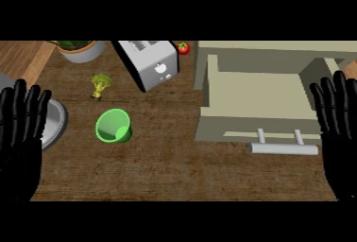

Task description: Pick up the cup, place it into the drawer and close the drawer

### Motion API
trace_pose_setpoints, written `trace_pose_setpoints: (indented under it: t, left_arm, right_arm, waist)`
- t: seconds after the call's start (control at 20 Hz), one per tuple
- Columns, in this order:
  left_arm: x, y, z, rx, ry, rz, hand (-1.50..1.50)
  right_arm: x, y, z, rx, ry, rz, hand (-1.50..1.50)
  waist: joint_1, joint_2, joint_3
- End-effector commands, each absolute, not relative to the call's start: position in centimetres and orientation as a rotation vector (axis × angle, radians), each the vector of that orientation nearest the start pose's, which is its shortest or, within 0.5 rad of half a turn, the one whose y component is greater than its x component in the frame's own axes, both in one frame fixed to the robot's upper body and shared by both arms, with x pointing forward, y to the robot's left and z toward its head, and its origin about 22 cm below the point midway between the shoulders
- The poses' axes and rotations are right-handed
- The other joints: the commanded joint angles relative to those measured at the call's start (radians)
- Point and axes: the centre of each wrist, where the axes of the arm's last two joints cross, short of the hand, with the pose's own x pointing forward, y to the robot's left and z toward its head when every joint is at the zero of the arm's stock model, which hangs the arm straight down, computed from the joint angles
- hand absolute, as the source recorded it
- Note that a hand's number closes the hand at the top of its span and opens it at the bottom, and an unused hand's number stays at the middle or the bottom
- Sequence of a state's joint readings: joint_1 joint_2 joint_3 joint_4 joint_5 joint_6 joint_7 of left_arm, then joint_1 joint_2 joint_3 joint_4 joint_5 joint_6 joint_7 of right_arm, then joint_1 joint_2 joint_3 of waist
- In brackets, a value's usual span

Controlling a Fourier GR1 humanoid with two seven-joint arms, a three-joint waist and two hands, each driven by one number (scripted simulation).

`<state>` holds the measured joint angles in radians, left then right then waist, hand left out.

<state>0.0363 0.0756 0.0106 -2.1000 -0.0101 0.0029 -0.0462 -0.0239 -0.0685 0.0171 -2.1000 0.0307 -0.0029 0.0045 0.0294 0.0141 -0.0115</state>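
Black, smooth-shelled left robot hand (pixel 21 142), 9 o'clock edge of view: uniform black all over, broad flat palm. Long slender fingers (pixel 21 101), rounded tips, faint grey sheen along edges, thin darker lines crossing them. Black, smooth-shelled right robot hand (pixel 340 137), 3 o'clock edge: same black finish, same narrow round-tipped fingers (pixel 339 97), soft highlights down their length, outer side cut by view edge.

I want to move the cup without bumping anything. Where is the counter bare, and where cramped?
Bare counter lies in front of the cup and drawer handle, and between cup and open drawer. Crowded at the back: plant pot, broccoli, toaster, tomato.
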Motion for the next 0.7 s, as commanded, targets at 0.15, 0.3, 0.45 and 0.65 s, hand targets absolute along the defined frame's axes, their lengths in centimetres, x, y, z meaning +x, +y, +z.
trace_pose_setpoints:
  t: [0.15, 0.3, 0.45, 0.65]
  left_arm:
    - [23.4, 22.0, 11.8, 0.408, -2.092, 0.12, -1.5]
    - [24.5, 20.6, 10.1, 0.409, -1.981, 0.373, -1.5]
    - [26.0, 17.1, 9.8, 0.431, -1.989, 0.391, -1.5]
    - [27.3, 14.2, 8.9, 0.417, -1.982, 0.404, -1.5]
  right_arm:
    - [22.1, -22.4, 13.8, 0.0, -2.102, 0.147, -1.5]
    - [20.9, -21.5, 11.0, 0.162, -2.005, 0.138, -1.5]
    - [21.0, -22.1, 12.2, 0.157, -1.98, 0.136, -1.5]
    - [23.3, -22.5, 13.7, 0.148, -1.995, 0.139, -1.5]
  waist:
    - [-0.037, -0.012, 0.012]
    - [-0.058, -0.007, 0.011]
    - [-0.048, -0.012, 0.011]
    - [-0.037, -0.012, 0.011]
